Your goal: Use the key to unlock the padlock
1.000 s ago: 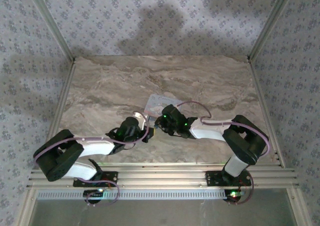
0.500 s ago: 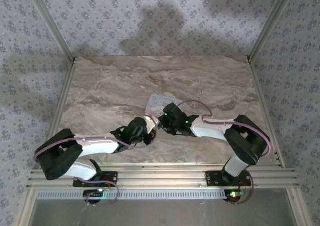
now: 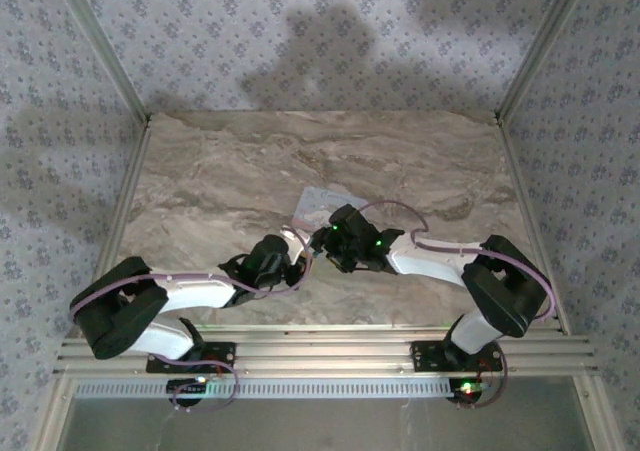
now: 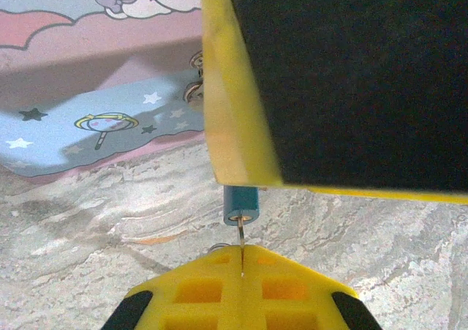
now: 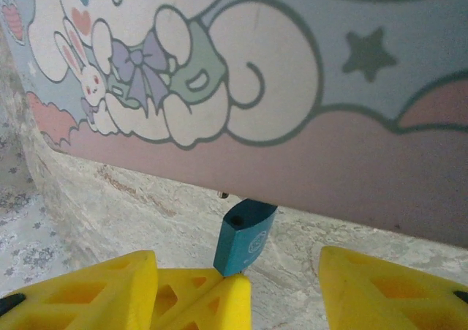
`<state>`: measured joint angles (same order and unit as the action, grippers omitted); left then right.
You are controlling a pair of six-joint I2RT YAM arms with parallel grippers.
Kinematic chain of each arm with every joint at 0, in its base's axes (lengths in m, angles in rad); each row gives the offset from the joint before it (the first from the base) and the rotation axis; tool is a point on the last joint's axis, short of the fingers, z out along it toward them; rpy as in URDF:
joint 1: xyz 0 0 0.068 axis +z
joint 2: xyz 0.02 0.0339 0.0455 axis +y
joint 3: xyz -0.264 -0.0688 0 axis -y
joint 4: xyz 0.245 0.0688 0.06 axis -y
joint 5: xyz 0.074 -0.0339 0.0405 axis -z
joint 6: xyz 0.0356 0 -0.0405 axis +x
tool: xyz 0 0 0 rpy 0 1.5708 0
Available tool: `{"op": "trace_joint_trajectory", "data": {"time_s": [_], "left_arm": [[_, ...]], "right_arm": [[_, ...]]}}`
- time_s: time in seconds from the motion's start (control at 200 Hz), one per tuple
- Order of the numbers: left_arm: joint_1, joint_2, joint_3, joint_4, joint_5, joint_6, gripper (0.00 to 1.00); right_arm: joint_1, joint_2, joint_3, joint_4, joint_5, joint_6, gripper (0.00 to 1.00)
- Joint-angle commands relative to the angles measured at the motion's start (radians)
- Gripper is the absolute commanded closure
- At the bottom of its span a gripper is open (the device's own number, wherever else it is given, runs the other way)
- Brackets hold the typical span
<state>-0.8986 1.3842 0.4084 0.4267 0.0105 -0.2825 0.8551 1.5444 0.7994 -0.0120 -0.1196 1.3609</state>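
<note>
Padlock (image 5: 245, 238) is being steadied just beside the cartoon tin (image 5: 292, 88) by a thin metal piece (image 4: 240, 235), key or shackle not distinguishable, which is being pinched in the fully closed left gripper (image 4: 241, 271). The right gripper (image 5: 241, 264) is being held parted around it, gripping nothing, presumably for a fresh hold.

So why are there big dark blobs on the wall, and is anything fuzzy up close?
Top view: those blobs are soft shadows on the back wall. Left wrist view: a dark shadow band crosses the tin, and the big yellow-edged block up close looks a bit soft. Right wrist view: the yellow fingers at the bottom are fuzzy, the little blue padlock sharper.
</note>
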Motion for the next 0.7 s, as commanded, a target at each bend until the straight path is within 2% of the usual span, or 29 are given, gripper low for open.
{"op": "trace_joint_trajectory", "data": {"time_s": [0.0,0.405,0.695], "left_arm": [[0.004,0.006,0.003,0.042,0.011,-0.014,1.00],[-0.001,-0.016,0.001,0.018,-0.009,0.008,1.00],[-0.029,-0.021,0.017,-0.014,-0.034,0.043,1.00]], "right_arm": [[0.003,-0.016,0.001,-0.034,0.013,-0.008,0.41],[0.010,0.024,0.023,-0.029,-0.015,-0.018,0.53],[0.013,0.059,0.039,-0.020,-0.033,-0.020,0.65]]}}
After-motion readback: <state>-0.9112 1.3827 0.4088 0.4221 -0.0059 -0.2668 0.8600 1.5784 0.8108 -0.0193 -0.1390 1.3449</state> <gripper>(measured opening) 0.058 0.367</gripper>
